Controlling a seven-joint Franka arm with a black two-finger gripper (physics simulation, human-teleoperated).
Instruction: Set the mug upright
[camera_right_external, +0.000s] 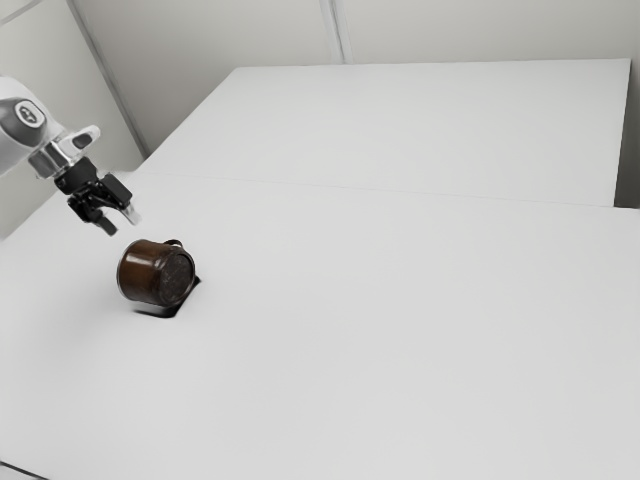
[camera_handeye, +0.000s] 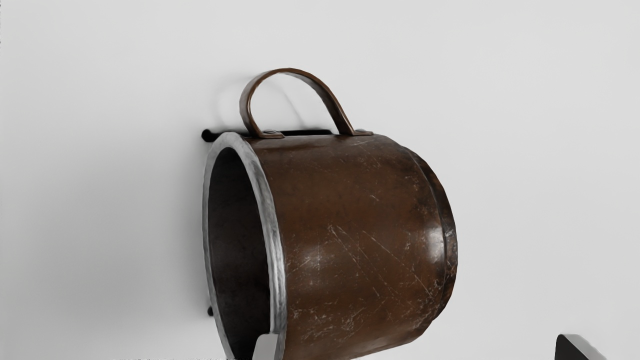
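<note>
1. The tool stands wide, its fingers well parted with nothing held, above and just beside the mug.
2. One finger overlaps the rim in the wrist view; the other lies out past the base. So the spread runs along the mug's length.
3. The mug lies on its side on the desk, its mouth toward the exterior view's left, its handle out to the side.
4. The step in hand, I judge, is lining up a grasp. Check the rim-side finger before going down: coming straight onto the lip could knock or roll the mug.
5. Either centre the spread so both ends clear, or turn the hand to take the round body across its sides. Keep off the handle.
6. Close gently, lift a little, then tip the mouth upward. Lower until the base sits flat, and only then let go.
</note>
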